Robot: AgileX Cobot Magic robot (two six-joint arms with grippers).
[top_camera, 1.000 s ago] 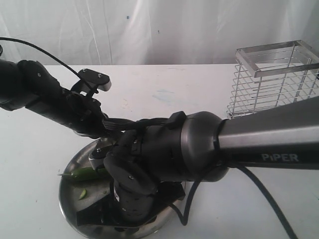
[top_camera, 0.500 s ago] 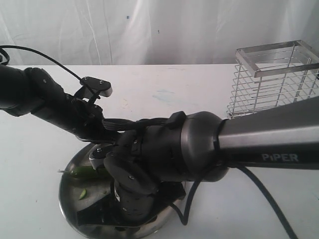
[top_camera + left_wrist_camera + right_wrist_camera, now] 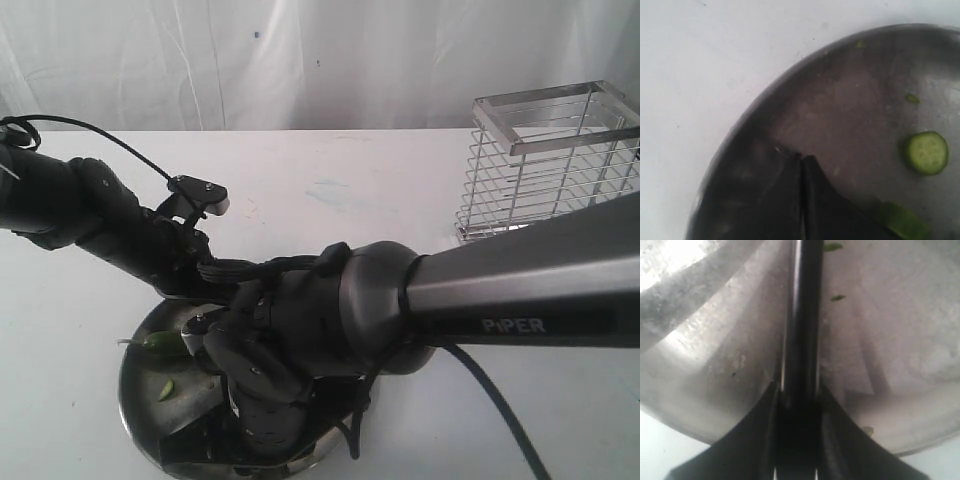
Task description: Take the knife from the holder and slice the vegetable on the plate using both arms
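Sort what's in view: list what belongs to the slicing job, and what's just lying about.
For the job: knife, held in the right claw; vegetable and cut slice; plate; holder.
Not part of it: table, blue smudge on it, white curtain behind.

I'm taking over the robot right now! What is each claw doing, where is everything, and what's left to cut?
Left gripper: shut, nothing between its fingers, tips low over the plate.
Right gripper: shut on the knife, blade over the plate.
Holder: on the table, right side of the exterior view, knife already out.
Done: at least one round slice lies cut on the plate.
Left: the rest of the vegetable needs slicing.
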